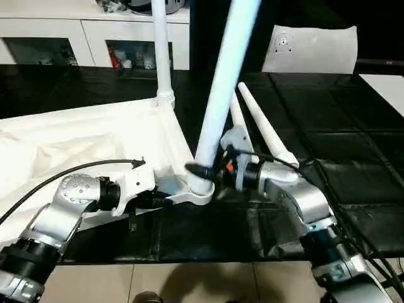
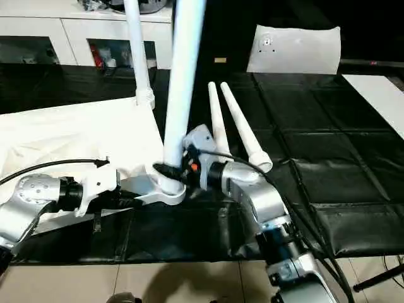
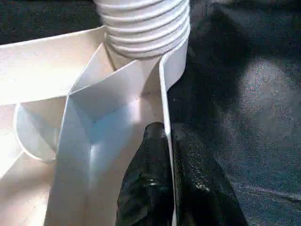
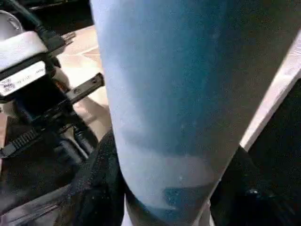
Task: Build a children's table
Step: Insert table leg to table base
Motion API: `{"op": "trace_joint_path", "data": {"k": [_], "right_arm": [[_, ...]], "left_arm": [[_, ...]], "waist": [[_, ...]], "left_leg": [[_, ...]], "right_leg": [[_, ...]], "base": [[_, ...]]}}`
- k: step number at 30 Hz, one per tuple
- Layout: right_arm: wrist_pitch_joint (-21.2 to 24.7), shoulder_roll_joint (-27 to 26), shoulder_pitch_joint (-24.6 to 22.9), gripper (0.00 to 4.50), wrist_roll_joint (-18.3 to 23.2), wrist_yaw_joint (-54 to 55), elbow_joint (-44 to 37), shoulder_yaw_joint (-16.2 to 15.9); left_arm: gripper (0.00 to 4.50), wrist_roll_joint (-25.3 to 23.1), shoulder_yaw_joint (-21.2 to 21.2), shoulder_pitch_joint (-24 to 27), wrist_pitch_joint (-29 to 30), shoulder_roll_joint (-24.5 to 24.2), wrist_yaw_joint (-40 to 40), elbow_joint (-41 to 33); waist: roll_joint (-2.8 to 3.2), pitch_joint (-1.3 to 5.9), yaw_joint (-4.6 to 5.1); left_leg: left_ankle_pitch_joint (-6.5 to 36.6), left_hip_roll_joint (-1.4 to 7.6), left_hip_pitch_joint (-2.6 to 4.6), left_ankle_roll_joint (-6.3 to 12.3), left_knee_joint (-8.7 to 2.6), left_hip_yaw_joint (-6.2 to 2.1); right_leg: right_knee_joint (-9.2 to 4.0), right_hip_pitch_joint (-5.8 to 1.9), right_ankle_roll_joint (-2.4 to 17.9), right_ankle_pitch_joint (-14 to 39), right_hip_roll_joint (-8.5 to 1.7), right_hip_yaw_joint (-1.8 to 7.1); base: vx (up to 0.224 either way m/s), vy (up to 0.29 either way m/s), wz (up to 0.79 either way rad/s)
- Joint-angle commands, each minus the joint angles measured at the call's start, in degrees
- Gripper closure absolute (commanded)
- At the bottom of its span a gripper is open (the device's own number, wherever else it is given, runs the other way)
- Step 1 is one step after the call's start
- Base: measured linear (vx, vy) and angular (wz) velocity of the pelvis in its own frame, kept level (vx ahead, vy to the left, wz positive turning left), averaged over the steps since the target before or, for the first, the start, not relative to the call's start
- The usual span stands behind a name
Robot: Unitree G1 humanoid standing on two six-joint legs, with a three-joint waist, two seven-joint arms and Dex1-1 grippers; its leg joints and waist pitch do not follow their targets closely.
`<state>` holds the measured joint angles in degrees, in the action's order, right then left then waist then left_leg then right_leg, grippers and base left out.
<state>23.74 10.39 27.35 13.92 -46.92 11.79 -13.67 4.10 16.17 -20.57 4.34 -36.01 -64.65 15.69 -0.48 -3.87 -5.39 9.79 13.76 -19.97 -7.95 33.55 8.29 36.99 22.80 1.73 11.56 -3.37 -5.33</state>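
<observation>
The table top (image 1: 95, 136) lay upside down on a black padded mat (image 1: 328, 126), ribs upward, with one leg (image 1: 163, 50) already standing in its far corner socket. The step in hand looked to be the second leg (image 1: 221, 95): it stood nearly upright in the near corner socket (image 1: 196, 189), its ridged base seen at the socket in the left wrist view. The right gripper (image 1: 205, 172) was clamped around this leg just above the socket, its fingers about half spread by the leg's girth. The left gripper (image 3: 167, 179) was pinched nearly closed on the thin outer rim of the top beside that same corner, holding it down. Two more legs (image 1: 262, 129) lay side by side on the mat just right of the top, close to the right forearm. The next move probably called for turning or pressing the leg fully home while the left gripper kept the top from sliding; whether it was already seated could not be told. After that the right gripper would need to let go and reach for one of the loose legs. Beyond the mat stood a white cabinet (image 1: 95, 35) with dark openings, and a thin white panel stood upright at the back, right of centre; pale floor tiles (image 1: 189, 281) showed at the near edge.
</observation>
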Motion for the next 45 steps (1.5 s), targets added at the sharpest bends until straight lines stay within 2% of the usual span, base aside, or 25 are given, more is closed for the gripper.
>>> {"op": "trace_joint_path", "data": {"k": [1, 5, 10, 11, 19, 21, 22, 23, 27, 30, 31, 35, 38, 39, 42, 45], "right_arm": [[1.5, 0.9, -0.8, 2.61, -0.1, -0.9, -1.2, -0.7], [0.5, 0.8, -0.7, 2.61, -0.8, -0.2, -0.3, -0.7], [-0.8, 0.1, 0.6, 2.61, -2.5, 1.3, 2.9, -1.1], [-0.8, 0.0, 0.8, 2.61, -2.6, 1.3, 3.4, -1.2], [0.2, 0.1, 1.2, 2.61, -2.9, -1.2, 5.6, -3.1], [0.3, -0.6, 1.4, 2.61, -2.4, -0.7, 6.6, -2.4], [0.4, -1.0, 1.7, 2.61, -2.0, -0.6, 7.3, -1.9], [0.5, -1.0, 1.7, 2.61, -1.9, -0.5, 7.9, -1.6], [0.1, -0.6, 1.5, 2.61, -2.0, -0.7, 9.2, -1.3], [0.4, -1.0, 1.2, 2.61, -1.3, -0.2, 9.5, -0.3], [0.0, -1.3, 0.9, 2.61, -1.0, 0.0, 9.4, 0.4], [-0.1, -2.0, 0.5, 2.61, -0.2, 0.5, 9.2, 1.6], [-1.4, -3.1, -2.7, 2.61, 1.6, 1.8, 8.1, 3.8], [-1.8, -3.2, -3.3, 2.61, 1.8, 2.0, 7.9, 4.0], [-3.0, -2.9, -5.3, 2.61, 1.3, 1.8, 6.7, 3.3], [-4.8, -1.5, -7.2, 2.61, -0.6, 0.6, 4.7, 0.9]], "left_arm": [[4.5, -0.9, 0.6, -0.5, -1.7, 0.3, 0.0, 0.7], [4.5, -0.3, 0.4, -0.4, -1.9, 0.5, -0.6, 0.6], [4.5, 0.2, 0.5, -0.3, -1.8, 0.5, -1.9, 0.0], [4.5, -0.2, 0.7, -0.4, -2.1, 0.5, -2.0, 0.1], [4.5, -0.5, 0.6, -0.4, -2.3, 0.4, -2.1, 0.1], [4.5, -0.6, 0.6, -0.4, -2.3, 0.4, -2.2, 0.0], [4.5, -0.6, 0.5, -0.4, -2.3, 0.4, -2.2, -0.1], [4.5, -0.6, 0.5, -0.3, -2.3, 0.3, -2.2, -0.2], [4.5, -0.7, 0.4, -0.2, -2.2, 0.3, -2.1, -0.2], [4.5, -0.7, 0.2, -0.1, -2.1, 0.1, -1.8, -0.3], [4.5, -0.9, 0.1, -0.2, -2.1, 0.2, -1.6, -0.3], [4.5, -1.2, 0.1, -0.4, -2.3, 0.2, -1.1, 0.1], [4.5, -1.5, -0.5, -1.1, -1.8, 0.9, 0.5, 0.8], [4.5, -1.6, -0.5, -1.2, -1.7, 0.9, 0.6, 0.8], [4.5, -1.7, -0.4, -1.2, -1.7, 0.8, 0.6, 0.8], [4.5, -2.1, -0.1, -1.2, -1.8, 0.4, 0.4, 0.8]], "waist": [[0.56, 3.74, 0.05], [0.67, 3.87, 0.02], [0.51, 4.07, 0.05], [0.63, 4.1, 0.02], [0.49, 3.94, 0.1], [0.5, 4.02, 0.12], [0.7, 4.03, 0.09], [0.47, 4.01, 0.17], [0.57, 4.0, 0.22], [0.76, 4.12, 0.2], [0.57, 4.15, 0.21], [0.75, 4.12, 0.19], [0.94, 4.14, 0.1], [0.81, 4.14, 0.03], [0.84, 4.17, -0.01], [0.88, 4.17, -0.24]], "left_leg": [[14.4, -0.89, 0.14, -0.43, -3.8, 1.09], [14.6, -0.83, 0.13, -0.51, -3.81, 1.01], [13.0, -0.8, -0.08, -0.63, -3.75, 1.03], [13.0, -0.79, -0.01, -0.61, -3.74, 1.03], [14.8, -0.78, 0.07, -0.51, -3.87, 0.97], [14.4, -0.79, 0.02, -0.5, -3.82, 0.99], [14.5, -0.8, 0.04, -0.54, -3.8, 0.97], [14.8, -0.78, 0.06, -0.54, -3.85, 0.98], [15.7, -0.82, 0.15, -0.57, -3.85, 0.96], [15.7, -0.77, 0.18, -0.64, -3.87, 0.91], [15.6, -0.78, 0.14, -0.59, -3.86, 0.93], [16.1, -0.82, 0.2, -0.66, -3.87, 0.91], [16.6, -0.7, 0.32, -0.7, -3.93, 0.87], [16.6, -0.75, 0.23, -0.62, -3.95, 0.88], [16.6, -0.79, 0.2, -0.54, -3.98, 0.86], [16.0, -0.74, 0.11, -0.4, -4.03, 0.87]], "right_leg": [[-6.37, -2.72, 5.1, 21.5, -3.78, 3.35], [-6.32, -2.65, 5.2, 21.3, -3.82, 3.32], [-5.78, -2.81, 6.6, 17.4, -3.72, 3.37], [-5.69, -2.8, 6.9, 16.8, -3.73, 3.37], [-6.09, -2.75, 6.0, 20.1, -3.81, 3.31], [-6.01, -2.76, 6.2, 19.3, -3.82, 3.34], [-5.98, -2.71, 6.4, 19.0, -3.82, 3.36], [-6.02, -2.72, 6.5, 19.0, -3.76, 3.3], [-6.2, -2.63, 6.1, 20.6, -3.81, 3.26], [-6.16, -2.66, 6.2, 20.0, -3.78, 3.28], [-6.13, -2.7, 6.3, 19.7, -3.77, 3.28], [-6.12, -2.62, 6.6, 19.8, -3.75, 3.22], [-6.24, -2.53, 6.5, 19.9, -3.8, 3.23], [-6.26, -2.61, 6.5, 19.8, -3.83, 3.23], [-6.28, -2.64, 6.1, 20.5, -3.81, 3.16], [-6.27, -2.67, 5.8, 20.0, -3.79, 3.22]], "base": [[0.0, 0.0, 0.0], [0.0, 0.0, 0.0], [0.0, 0.0, 0.0], [0.0, 0.0, 0.0], [0.0, 0.0, 0.0], [0.0, 0.0, 0.0], [0.0, 0.0, 0.0], [0.0, 0.0, 0.0], [0.0, 0.0, 0.0], [0.0, 0.0, 0.0], [0.0, 0.0, 0.0], [0.0, 0.0, 0.0], [0.0, 0.0, 0.0], [0.0, 0.0, 0.0], [0.0, 0.0, 0.0], [0.0, 0.0, 0.0]]}}
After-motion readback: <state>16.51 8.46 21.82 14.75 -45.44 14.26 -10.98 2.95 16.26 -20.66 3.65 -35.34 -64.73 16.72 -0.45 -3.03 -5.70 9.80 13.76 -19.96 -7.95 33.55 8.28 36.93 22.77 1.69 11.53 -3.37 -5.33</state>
